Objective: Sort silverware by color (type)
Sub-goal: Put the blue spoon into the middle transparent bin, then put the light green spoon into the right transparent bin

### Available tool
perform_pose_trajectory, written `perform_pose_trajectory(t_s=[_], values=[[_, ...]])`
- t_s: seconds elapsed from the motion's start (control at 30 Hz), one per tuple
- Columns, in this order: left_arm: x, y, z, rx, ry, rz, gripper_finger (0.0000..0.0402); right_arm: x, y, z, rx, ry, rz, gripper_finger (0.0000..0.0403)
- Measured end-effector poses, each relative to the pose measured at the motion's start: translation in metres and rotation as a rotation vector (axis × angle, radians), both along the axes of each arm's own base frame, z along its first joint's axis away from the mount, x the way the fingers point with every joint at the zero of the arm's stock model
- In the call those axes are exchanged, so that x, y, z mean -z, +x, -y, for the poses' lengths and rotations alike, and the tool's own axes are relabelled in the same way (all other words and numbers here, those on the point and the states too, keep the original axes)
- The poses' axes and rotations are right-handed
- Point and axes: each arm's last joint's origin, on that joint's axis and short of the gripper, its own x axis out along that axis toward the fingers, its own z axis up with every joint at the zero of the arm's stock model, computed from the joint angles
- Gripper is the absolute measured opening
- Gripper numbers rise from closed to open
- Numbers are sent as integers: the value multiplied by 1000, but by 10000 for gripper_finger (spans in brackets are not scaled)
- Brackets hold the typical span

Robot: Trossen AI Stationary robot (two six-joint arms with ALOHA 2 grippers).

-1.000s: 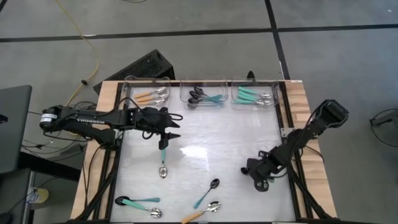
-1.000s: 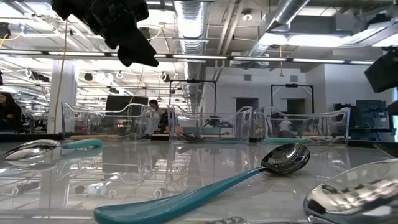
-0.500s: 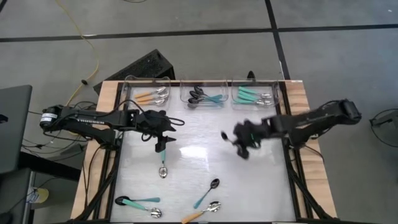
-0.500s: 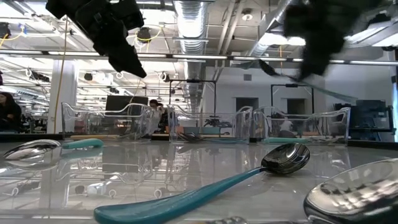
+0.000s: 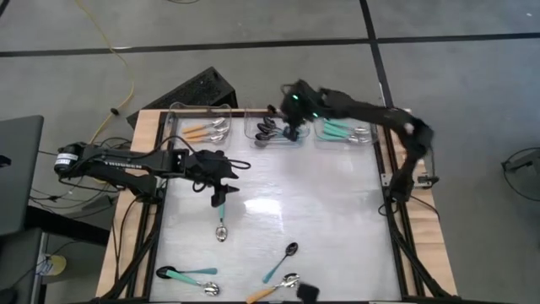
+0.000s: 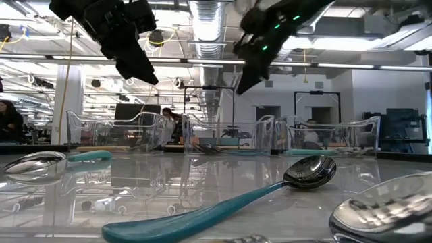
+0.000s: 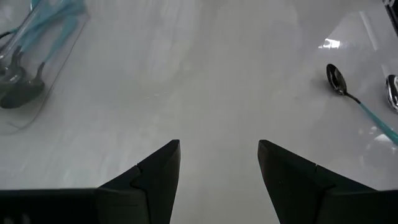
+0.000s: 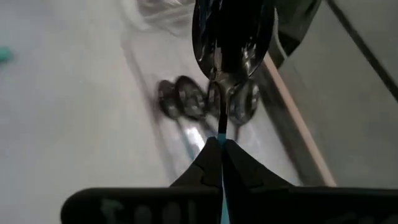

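Observation:
My right gripper [image 5: 292, 123] hangs over the middle clear bin [image 5: 274, 135] at the far edge, shut on a black-bowled spoon with a teal handle [image 8: 231, 37]. Below it, several black-bowled spoons [image 8: 186, 99] lie in that bin. My left gripper [image 5: 221, 197] is open and hovers above a teal-handled spoon with a silver bowl [image 5: 221, 223] lying flat on the table's left half. Other spoons lie flat near the near edge: a teal one with a dark bowl [image 5: 281, 262], a teal one [image 5: 179, 273], a silver bowl [image 5: 208, 289] and an orange-handled one [image 5: 272, 290]. My right gripper pinches the spoon's slim teal handle [image 8: 221, 135] between its two shut fingers. The handle runs along the fingers and the black bowl [image 8: 231, 37] sticks out beyond their tips. The spoon is lifted clear, above the middle bin.
Three clear bins stand along the far edge: the left bin [image 5: 201, 129] holds orange-handled spoons, the right bin [image 5: 346, 129] teal-handled silver ones. A small dark object [image 5: 308, 291] lies at the near edge. The table's middle and right half [image 5: 337, 211] are bare white surface.
My right arm has swung fast from the table's right near part across to the far edge, over the middle bin, carrying the spoon. My left gripper has shifted slightly toward the near edge, staying open. A small dark object now lies at the near edge.

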Motion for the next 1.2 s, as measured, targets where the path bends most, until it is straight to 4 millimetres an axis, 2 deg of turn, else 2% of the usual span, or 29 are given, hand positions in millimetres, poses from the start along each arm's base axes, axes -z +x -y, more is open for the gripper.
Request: perform_pose_trajectory(t_s=[0.07, 0.17, 0.33, 0.53, 0.7, 0.8, 0.93, 1.07, 1.2], values=[[0, 0, 2, 2, -10, 0, 200, 4, 15, 20, 1, -3, -36, 19], [0, 0, 6, 1, -27, 0, 200, 17, 35, 39, -27, 9, -115, 19], [2, -1, 11, -18, -25, -20, 200, 38, 58, 56, -44, 42, -198, 35], [4, -4, 13, -61, -46, -58, 200, 66, 64, 60, -51, 113, -317, 70], [7, -7, 13, -87, -54, -90, 200, 69, 62, 62, -44, 129, -346, 86], [8, -8, 13, -77, -58, -113, 200, 62, 58, 61, -53, 124, -352, 97], [11, -12, 15, 33, -55, -168, 200, 32, 43, 51, -53, 132, -349, 106], [16, -18, 21, 281, 1, -241, 200, 1, 23, 28, -55, 218, -391, 107], [25, -20, 33, 578, 131, -300, 200, -34, 3, -3, -129, 338, -358, 107]])
